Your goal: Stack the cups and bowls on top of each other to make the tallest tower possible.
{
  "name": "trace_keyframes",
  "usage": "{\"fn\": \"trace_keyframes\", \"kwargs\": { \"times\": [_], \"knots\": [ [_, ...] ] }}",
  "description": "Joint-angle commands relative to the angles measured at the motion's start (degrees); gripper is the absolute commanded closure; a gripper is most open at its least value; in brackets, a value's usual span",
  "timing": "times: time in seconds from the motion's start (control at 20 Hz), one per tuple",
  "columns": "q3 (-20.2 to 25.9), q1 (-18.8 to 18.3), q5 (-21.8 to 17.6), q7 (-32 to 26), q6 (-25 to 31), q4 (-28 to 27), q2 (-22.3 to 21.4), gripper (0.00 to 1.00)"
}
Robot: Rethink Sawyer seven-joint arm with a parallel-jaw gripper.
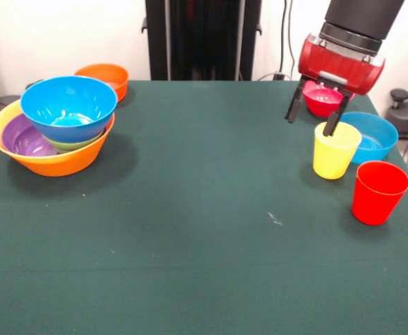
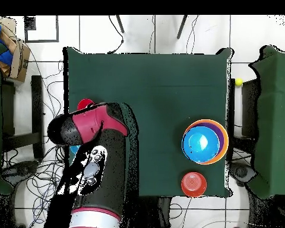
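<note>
The tower stands at the left of the front view: a large yellow-orange bowl holds a purple bowl, a green bowl and a blue bowl on top. It also shows in the overhead view. My gripper is open and empty at the right, and one finger is at the rim of the yellow cup. The red cup stands in front of it. A pink-red bowl sits behind the gripper and a second blue bowl is beside the yellow cup. A second large yellow-orange bowl is not seen.
An orange bowl sits alone behind the tower near the table's far edge, and also shows in the overhead view. In the overhead view my arm covers the cups, apart from a bit of the red cup.
</note>
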Motion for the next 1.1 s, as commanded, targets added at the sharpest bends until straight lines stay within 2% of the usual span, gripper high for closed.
{"fn": "trace_keyframes", "kwargs": {
  "times": [0.05,0.45,0.8,1.1],
  "knots": [
    [-0.56,4.26,-2.28,7.02,-5.93,-1.0,4.18,0.0],
    [-6.18,9.84,0.37,10.1,-9.1,-2.2,8.91,0.0],
    [-7.4,10.94,2.18,9.23,-10.1,-1.81,9.82,0.0],
    [-7.35,10.11,2.87,8.08,-11.05,-1.22,9.89,0.0]
  ]
}}
